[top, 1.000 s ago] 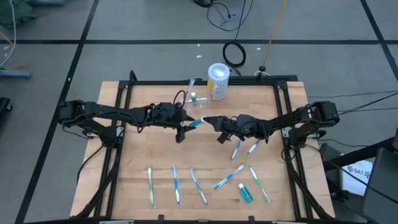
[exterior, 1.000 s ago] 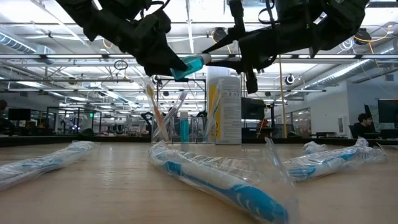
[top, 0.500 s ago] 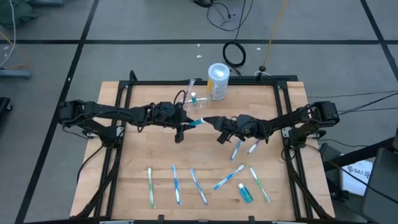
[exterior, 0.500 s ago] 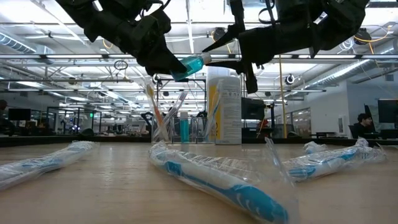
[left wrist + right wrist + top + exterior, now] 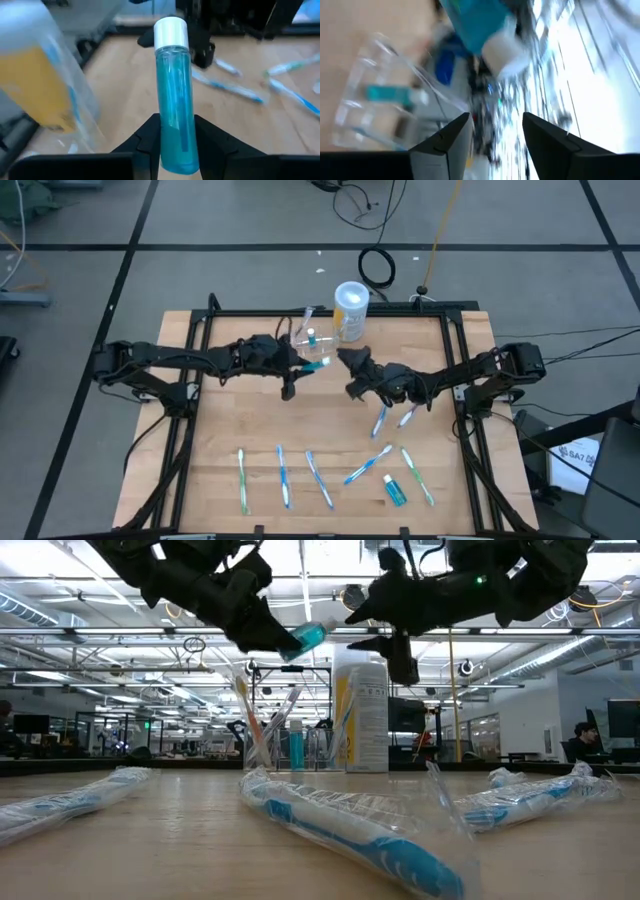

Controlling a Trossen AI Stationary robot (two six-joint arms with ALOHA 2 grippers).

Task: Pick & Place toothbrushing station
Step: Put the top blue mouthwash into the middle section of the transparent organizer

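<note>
Dark fingers (image 5: 150, 137) of the left gripper (image 5: 176, 142) clamp a blue-filled bottle with a white cap (image 5: 173, 100), holding it above the table (image 5: 240, 420) near the clear cup (image 5: 308, 342). Facing it, the right gripper (image 5: 495, 132) hangs with fingers parted and empty. The cup stands at the table's far edge beside the yellow container (image 5: 351, 310), while wrapped toothbrushes (image 5: 283, 477) lie along the near side.
</note>
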